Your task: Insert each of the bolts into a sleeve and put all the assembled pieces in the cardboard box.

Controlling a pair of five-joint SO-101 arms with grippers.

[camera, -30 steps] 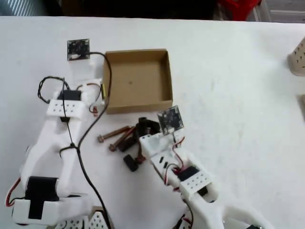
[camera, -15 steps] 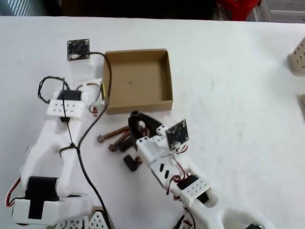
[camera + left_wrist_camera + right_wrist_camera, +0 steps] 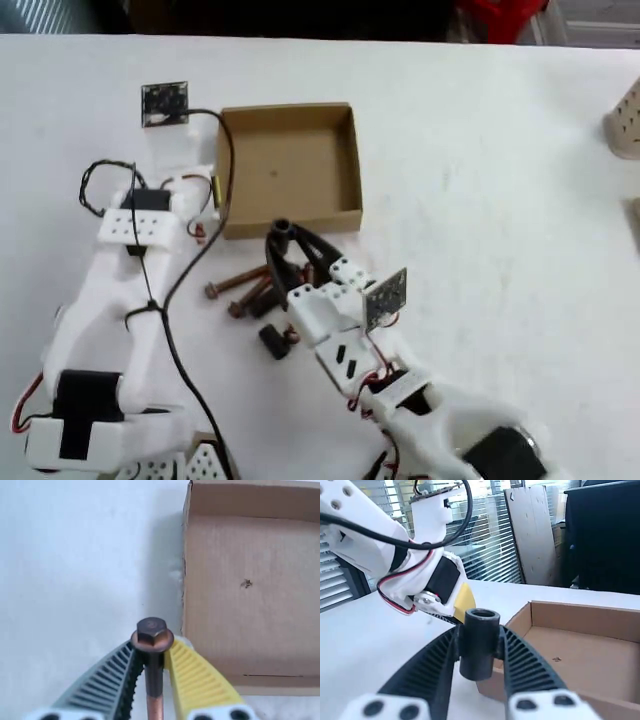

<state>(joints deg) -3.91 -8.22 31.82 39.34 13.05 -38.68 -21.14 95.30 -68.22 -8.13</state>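
We find the right gripper (image 3: 479, 630) clamped on a black sleeve (image 3: 479, 655), held upright just outside the near wall of the cardboard box (image 3: 290, 165). The left gripper (image 3: 153, 651) grips a copper bolt (image 3: 152, 632) under its head, beside the box's side wall. Loose bolts (image 3: 240, 284) and a loose sleeve (image 3: 272, 340) lie on the table (image 3: 480, 200) between the arms.
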